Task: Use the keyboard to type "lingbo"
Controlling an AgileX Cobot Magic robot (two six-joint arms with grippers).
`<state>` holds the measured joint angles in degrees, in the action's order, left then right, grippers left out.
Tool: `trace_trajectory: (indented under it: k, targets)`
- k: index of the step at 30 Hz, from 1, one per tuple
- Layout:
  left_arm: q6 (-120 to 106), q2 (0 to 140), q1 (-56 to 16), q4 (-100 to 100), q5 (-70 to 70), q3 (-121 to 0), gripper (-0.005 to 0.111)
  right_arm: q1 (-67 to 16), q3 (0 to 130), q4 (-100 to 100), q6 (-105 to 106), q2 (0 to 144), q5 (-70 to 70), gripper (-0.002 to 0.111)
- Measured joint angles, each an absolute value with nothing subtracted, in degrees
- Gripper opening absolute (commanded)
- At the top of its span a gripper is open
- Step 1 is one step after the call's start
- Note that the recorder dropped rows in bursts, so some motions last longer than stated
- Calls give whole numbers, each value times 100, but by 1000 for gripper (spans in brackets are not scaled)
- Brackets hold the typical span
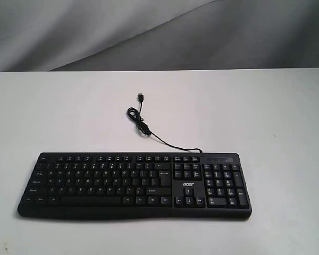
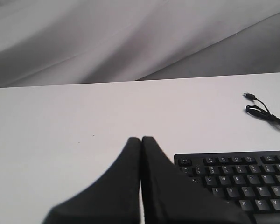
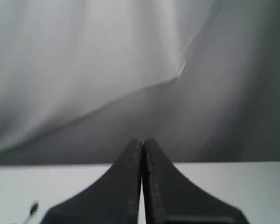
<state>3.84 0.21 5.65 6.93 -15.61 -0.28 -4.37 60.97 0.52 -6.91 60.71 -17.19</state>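
Observation:
The black full-size keyboard (image 1: 135,183) with number pad and white "acer" logo lies flat near the front of the white table. Its thin USB cable (image 1: 143,123) coils behind it, with the plug lying loose. Neither arm shows in the exterior view. In the left wrist view my left gripper (image 2: 141,139) is shut with nothing in it, hovering beside the Esc corner of the keyboard (image 2: 242,182); the cable (image 2: 266,112) lies further off. My right gripper (image 3: 143,141) is shut and empty, above bare table, with the keyboard out of that view.
The white table (image 1: 266,117) stretches on all sides of the keyboard. A grey draped cloth backdrop (image 1: 149,32) hangs behind the table's far edge. The cable plug (image 3: 33,208) shows at the corner of the right wrist view.

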Motion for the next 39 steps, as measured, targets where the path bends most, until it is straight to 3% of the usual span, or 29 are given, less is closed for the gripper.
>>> trace_trajectory:
  k: [8,16,26,39]
  targets:
    - [384,21,565,693,-1561,-28,0,-1478,8129,-2125,3540,9183,-3879,0]
    - [384,21,565,693,-1561,-28,0,-2390,8226,-4660,6904,11236,-4123,0]
    - [384,21,565,693,-1561,-28,0,-3594,8226,-4643,7258,12137,-3984,0]
    - [384,21,565,693,-1561,-28,0,-3682,8239,-4061,6921,12245,-3910,0]
